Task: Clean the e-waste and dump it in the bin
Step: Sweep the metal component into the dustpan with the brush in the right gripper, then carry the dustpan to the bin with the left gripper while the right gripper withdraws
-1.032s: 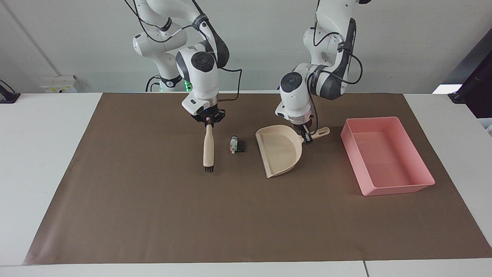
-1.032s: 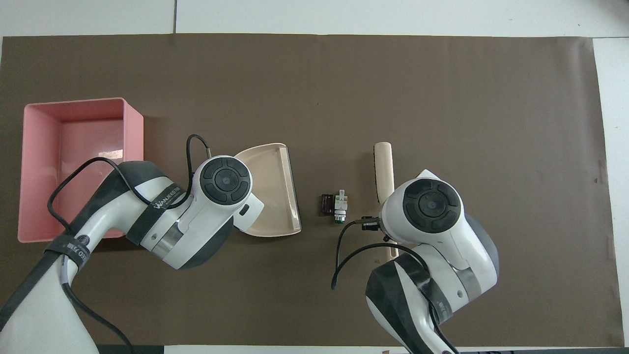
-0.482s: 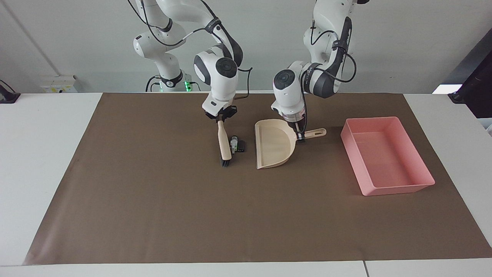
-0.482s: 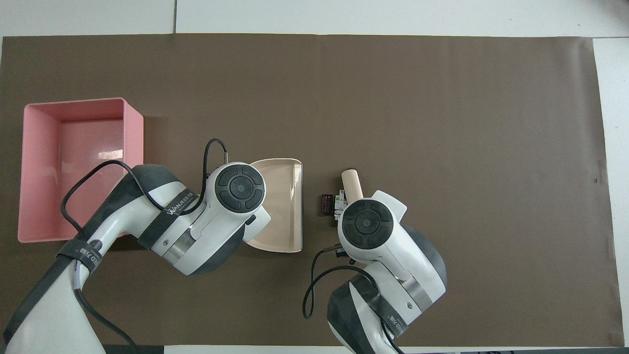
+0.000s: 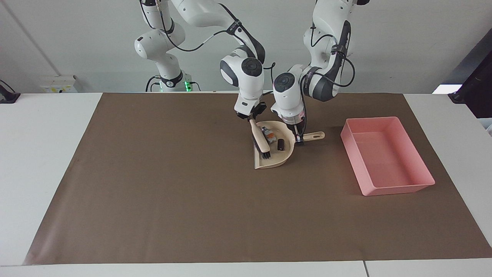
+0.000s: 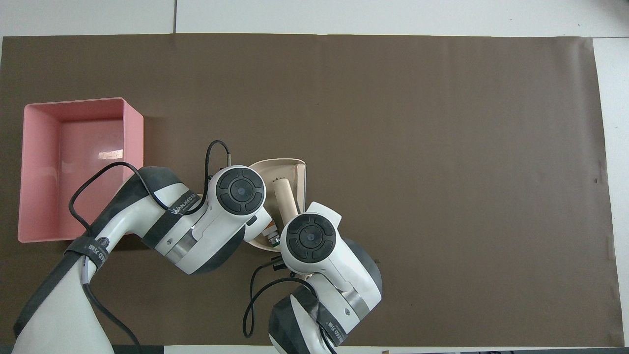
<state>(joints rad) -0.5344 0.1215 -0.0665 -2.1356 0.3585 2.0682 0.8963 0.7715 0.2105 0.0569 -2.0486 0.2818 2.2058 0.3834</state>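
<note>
Step in hand: the sweep looks finished; the judgement is that lifting the brush clear and carrying the dustpan to the bin comes next.
Right gripper (image 5: 251, 116): over the dustpan's open edge, fingers closed on the handle of the brush (image 5: 260, 141), whose bristles rest inside the pan.
Left gripper (image 5: 298, 135): fingers closed on the dustpan handle where it meets the dustpan (image 5: 276, 161).
E-waste: the white scrap (image 5: 269, 134) and the small black block (image 5: 281, 144) both lie in the dustpan, beside the brush.
Doing it well: the brush should rise straight up so the bristles drag nothing out; the pan is best kept level, back wall low, until over the bin.
Bin (image 5: 399, 188): the pink tray sits apart from the dustpan, toward the left arm's end of the table.
In the way: only the brush and right arm crowding the dustpan; the brown mat (image 5: 153, 200) between dustpan and bin shows nothing else.
</note>
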